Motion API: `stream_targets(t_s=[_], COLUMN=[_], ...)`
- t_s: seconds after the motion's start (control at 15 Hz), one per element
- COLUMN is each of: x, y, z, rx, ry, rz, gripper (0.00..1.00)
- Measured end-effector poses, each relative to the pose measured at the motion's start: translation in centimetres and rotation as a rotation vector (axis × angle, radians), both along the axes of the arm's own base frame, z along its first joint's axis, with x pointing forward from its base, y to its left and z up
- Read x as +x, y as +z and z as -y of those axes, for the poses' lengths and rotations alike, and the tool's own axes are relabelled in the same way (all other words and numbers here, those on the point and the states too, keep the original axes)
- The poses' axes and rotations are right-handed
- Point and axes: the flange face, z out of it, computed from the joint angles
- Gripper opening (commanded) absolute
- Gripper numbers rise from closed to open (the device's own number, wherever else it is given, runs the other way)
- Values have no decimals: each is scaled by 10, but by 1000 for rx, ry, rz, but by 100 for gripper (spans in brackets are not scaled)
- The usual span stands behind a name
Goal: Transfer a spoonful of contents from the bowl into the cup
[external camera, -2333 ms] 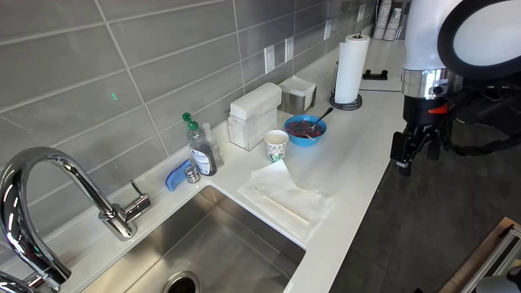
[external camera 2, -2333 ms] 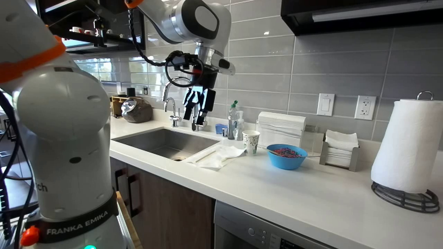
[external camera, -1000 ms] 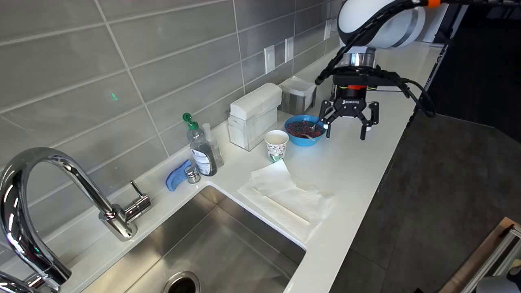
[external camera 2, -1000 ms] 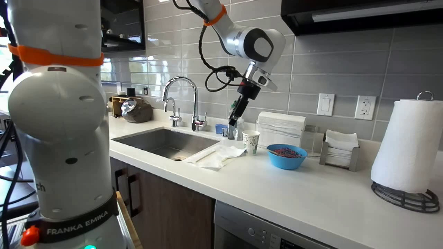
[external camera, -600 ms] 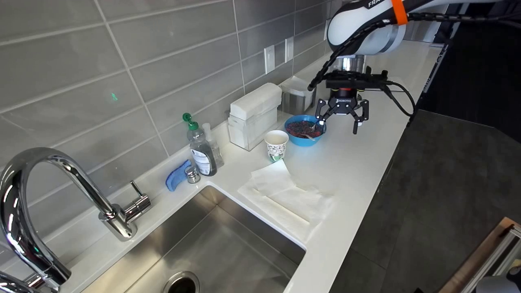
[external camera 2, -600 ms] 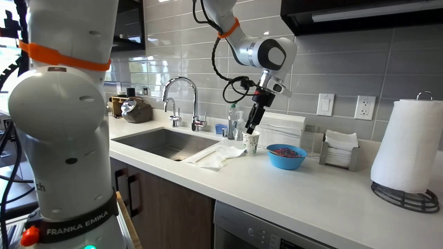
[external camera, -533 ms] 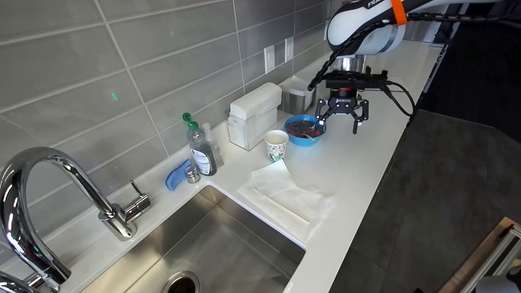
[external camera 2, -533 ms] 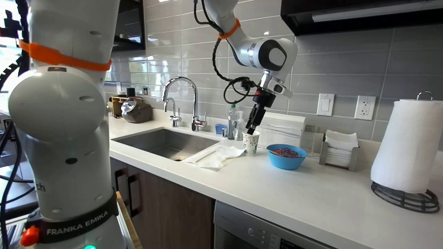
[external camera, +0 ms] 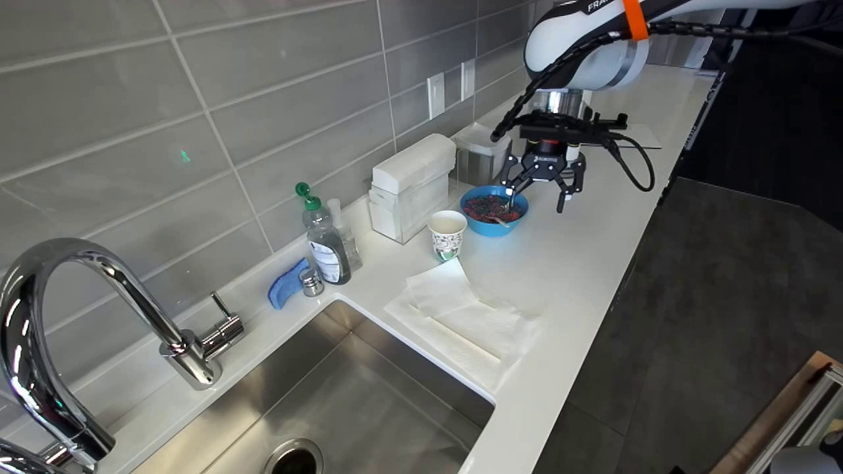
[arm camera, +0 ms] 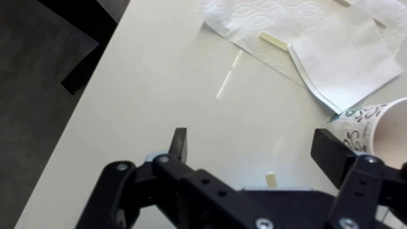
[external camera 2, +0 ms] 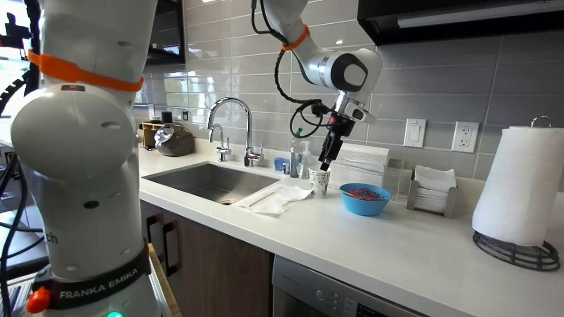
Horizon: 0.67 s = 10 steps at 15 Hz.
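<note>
Hanging tilted, hand (external camera: 535,203) spread above the counter (external camera: 560,263).

I see a bright blue, round, shallow bowl (external camera 2: 361,208), its granular contents (external camera 2: 367,194) mottled red and purple; a white, tapered paper cup (external camera 2: 319,183) patterned with dark scrolls and green; my black two-fingered gripper (external camera: 535,201); grey rectangular wall tiles (external camera 2: 432,80) edged in paler grey.

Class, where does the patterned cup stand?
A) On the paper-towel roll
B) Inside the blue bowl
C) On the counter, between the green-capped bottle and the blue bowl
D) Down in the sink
C: both exterior views show the patterned cup on the counter, the green-capped bottle to one side, the blue bowl to the other.
</note>
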Motion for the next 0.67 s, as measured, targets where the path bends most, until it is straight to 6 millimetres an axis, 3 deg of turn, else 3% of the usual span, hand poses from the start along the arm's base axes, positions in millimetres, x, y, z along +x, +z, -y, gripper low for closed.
stream_targets(t_s=[0.2, 0.53, 0.6, 0.67], x=[21, 51, 57, 62], y=[-12, -48, -54, -59], z=[1, 9, 11, 13], rx=[38, 26, 23, 19], ry=[-8, 10, 14, 14], rz=[64, 120, 133, 143], gripper=[100, 100, 94, 82])
